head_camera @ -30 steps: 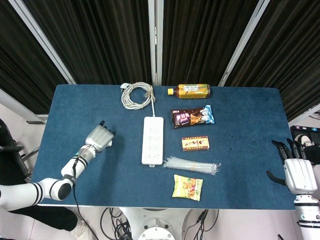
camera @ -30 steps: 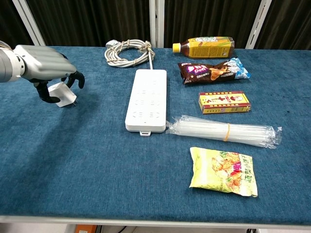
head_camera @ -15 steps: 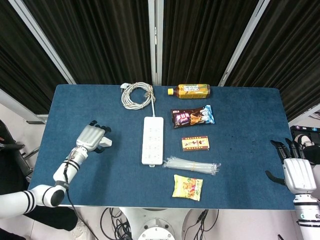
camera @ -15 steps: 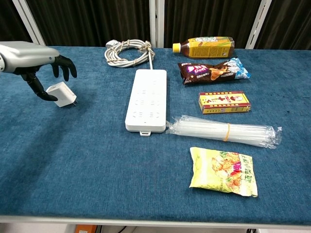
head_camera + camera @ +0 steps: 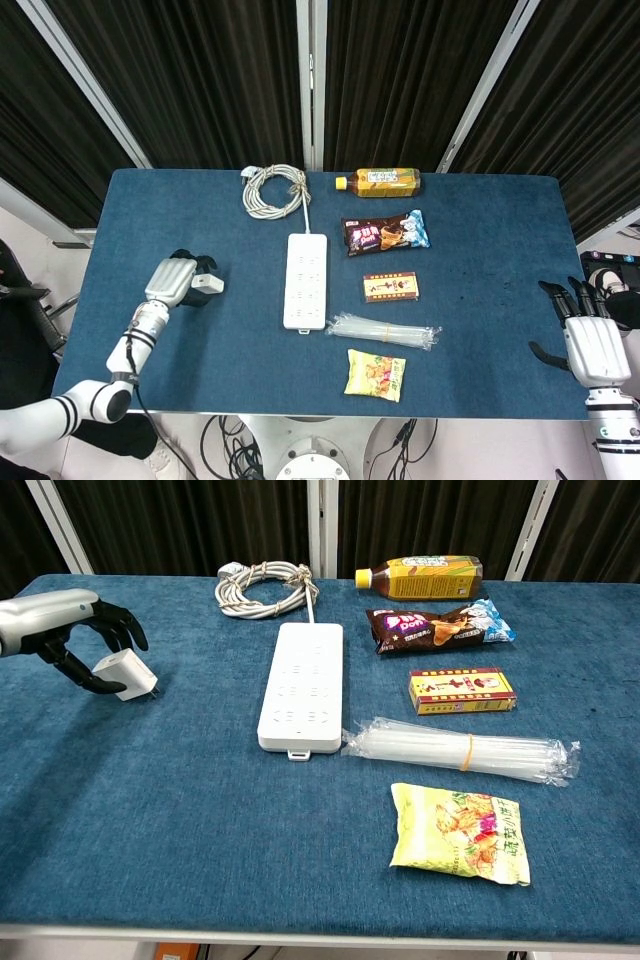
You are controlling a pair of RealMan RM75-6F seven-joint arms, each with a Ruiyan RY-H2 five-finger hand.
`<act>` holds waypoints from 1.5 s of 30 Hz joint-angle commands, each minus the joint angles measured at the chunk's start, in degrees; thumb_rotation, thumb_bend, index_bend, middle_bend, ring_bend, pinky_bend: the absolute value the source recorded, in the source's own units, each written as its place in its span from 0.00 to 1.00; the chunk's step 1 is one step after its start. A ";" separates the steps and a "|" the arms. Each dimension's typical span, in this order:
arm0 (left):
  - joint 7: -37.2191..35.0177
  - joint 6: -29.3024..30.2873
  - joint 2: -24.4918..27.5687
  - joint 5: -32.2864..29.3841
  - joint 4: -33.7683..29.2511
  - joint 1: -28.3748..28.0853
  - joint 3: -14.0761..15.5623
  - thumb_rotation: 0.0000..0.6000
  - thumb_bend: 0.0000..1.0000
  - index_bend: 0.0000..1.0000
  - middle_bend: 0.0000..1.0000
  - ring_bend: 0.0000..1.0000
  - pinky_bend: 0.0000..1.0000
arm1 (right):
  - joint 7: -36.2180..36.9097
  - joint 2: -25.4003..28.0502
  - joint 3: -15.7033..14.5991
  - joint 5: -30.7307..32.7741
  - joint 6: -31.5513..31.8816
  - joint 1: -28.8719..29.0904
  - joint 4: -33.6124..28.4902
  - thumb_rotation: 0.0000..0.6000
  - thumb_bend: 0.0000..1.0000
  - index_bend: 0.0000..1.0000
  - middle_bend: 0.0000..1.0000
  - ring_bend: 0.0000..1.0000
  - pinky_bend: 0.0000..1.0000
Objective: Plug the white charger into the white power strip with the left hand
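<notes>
- left hand (image 5: 176,281): silver-grey back, black fingers (image 5: 128,628); ribbed metallic wrist; thin black cable along the white forearm with black bands
- right hand (image 5: 590,340): pale grey-white shell, black fingers

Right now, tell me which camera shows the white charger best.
The chest view: the white charger shows large, its prongs visible, beside the left hand's fingers. In the head view the charger is only a small white patch partly hidden by that hand.
</notes>
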 commanded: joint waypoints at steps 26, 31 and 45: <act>-2.72 -1.86 -2.36 3.58 5.35 1.68 -1.54 1.00 0.28 0.43 0.44 0.31 0.18 | -0.88 0.08 0.13 0.76 -0.54 0.15 -0.71 1.00 0.09 0.12 0.15 0.03 0.01; -3.73 -1.62 -2.84 4.45 6.13 1.90 -1.78 1.00 0.32 0.48 0.48 0.33 0.18 | -1.15 0.04 0.10 0.83 -0.68 0.21 -0.89 1.00 0.09 0.12 0.15 0.03 0.01; -11.17 -1.82 -1.05 9.65 4.33 0.64 -3.03 1.00 0.51 0.60 0.61 0.44 0.30 | -1.85 -0.02 0.23 1.08 -0.82 0.36 -1.32 1.00 0.09 0.12 0.16 0.03 0.01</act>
